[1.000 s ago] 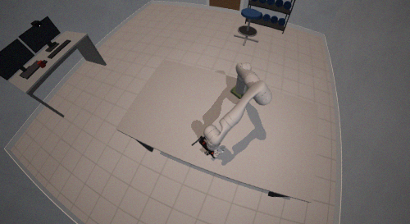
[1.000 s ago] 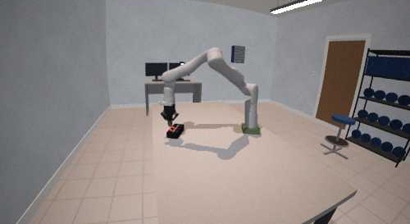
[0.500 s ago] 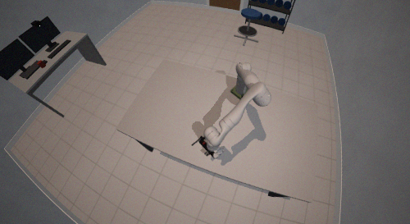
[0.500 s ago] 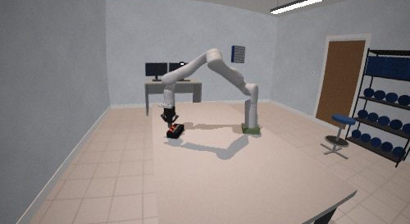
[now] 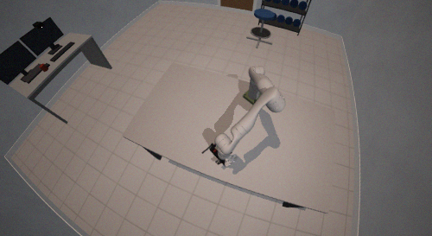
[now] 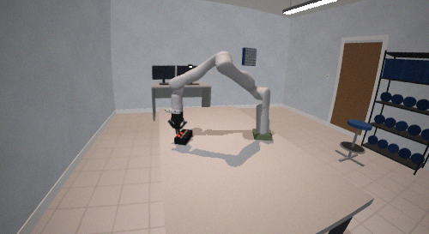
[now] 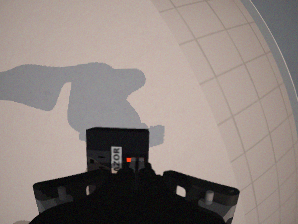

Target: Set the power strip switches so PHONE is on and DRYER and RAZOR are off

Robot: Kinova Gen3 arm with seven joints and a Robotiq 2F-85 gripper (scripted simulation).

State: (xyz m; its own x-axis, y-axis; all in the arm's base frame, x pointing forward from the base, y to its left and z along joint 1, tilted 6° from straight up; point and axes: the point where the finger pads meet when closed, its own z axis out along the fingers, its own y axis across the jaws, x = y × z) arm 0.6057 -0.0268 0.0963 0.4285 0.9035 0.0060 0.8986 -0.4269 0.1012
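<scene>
The black power strip (image 6: 183, 138) lies on the table near its left edge, with a lit red switch showing on top. In the wrist view the strip's far end (image 7: 117, 144) shows a white label and a small red light (image 7: 129, 160); the rest of the strip is hidden under my fingers. My gripper (image 6: 178, 130) is shut and points straight down, its tips right at the strip's top. From the top view the strip (image 5: 214, 154) is mostly covered by the wrist, and my gripper (image 5: 218, 158) is only partly visible. I can read the white label only in part.
The table edge (image 5: 181, 162) runs close beside the strip. The arm's base (image 6: 262, 135) stands on a green plate at the table's far side. A desk with monitors (image 6: 180, 84), a stool (image 6: 353, 140) and a shelf rack (image 6: 403, 117) stand off the table.
</scene>
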